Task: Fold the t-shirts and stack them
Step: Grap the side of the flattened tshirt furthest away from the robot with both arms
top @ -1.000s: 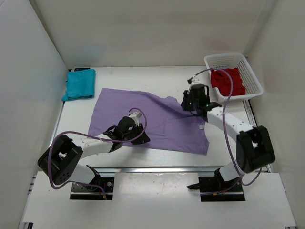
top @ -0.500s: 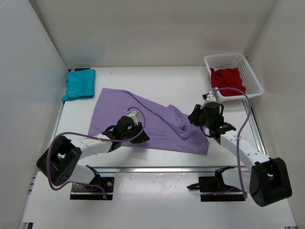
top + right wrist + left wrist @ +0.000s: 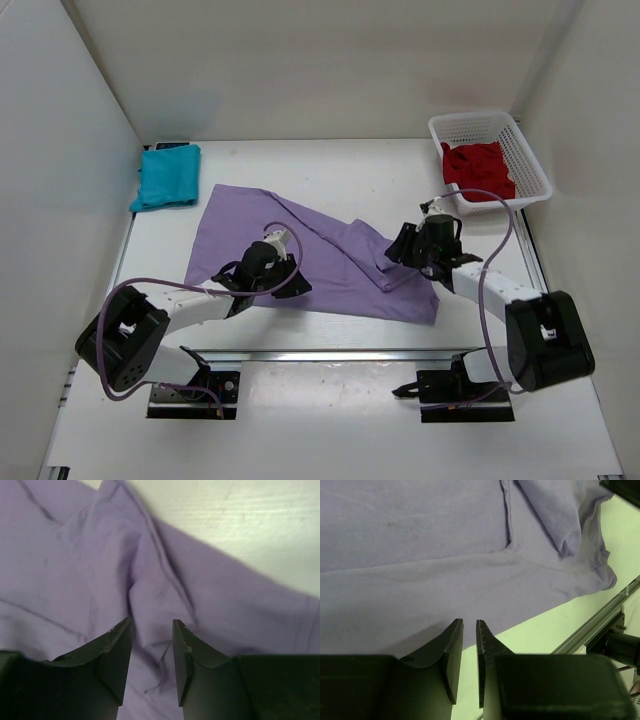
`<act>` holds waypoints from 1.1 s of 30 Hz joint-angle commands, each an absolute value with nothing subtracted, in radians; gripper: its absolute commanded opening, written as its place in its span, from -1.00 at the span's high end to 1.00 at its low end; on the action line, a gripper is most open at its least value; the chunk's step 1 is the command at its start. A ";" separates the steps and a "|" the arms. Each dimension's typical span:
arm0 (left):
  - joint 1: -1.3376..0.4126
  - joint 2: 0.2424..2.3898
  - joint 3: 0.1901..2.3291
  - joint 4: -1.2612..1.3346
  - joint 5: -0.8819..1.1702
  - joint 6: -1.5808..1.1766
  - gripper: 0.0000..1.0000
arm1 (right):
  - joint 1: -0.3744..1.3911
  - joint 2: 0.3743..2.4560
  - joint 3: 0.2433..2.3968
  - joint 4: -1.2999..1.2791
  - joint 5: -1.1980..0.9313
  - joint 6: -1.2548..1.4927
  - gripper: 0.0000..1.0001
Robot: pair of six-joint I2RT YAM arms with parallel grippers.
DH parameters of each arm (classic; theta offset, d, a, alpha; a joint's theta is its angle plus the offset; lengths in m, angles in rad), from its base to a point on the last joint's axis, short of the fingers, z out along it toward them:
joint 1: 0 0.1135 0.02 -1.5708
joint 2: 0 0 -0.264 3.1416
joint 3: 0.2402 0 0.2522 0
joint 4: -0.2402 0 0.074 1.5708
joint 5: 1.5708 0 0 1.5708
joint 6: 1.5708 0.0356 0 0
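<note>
Your right gripper (image 3: 149, 624) hangs parted over the lavender t-shirt (image 3: 330, 258), and your left gripper (image 3: 469, 624) sits nearly closed at its hem, grasp unclear.

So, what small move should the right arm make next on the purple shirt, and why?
Probably lower the right gripper to the purple shirt and close it on the cloth. It stands open over a raised wrinkle in the cloth and grips nothing, and the shirt's right side lies folded inward.
</note>
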State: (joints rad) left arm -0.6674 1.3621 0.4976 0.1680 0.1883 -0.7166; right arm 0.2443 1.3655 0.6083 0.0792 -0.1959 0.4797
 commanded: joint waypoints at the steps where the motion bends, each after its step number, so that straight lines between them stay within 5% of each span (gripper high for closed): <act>1: -0.649 1.331 0.518 0.187 0.179 -0.719 0.45 | 0.255 1.269 0.537 0.127 -0.152 0.557 0.30; 17: -0.644 1.342 0.552 0.189 0.176 -0.735 0.45 | 0.229 1.407 0.520 0.236 -0.219 0.615 0.34; 29: -0.615 1.356 0.584 0.166 0.172 -0.724 0.45 | 0.245 1.449 0.594 0.223 -0.144 0.568 0.84; 33: -0.520 1.359 0.616 0.155 0.175 -0.732 0.43 | 0.267 1.469 0.655 0.199 -0.065 0.529 0.88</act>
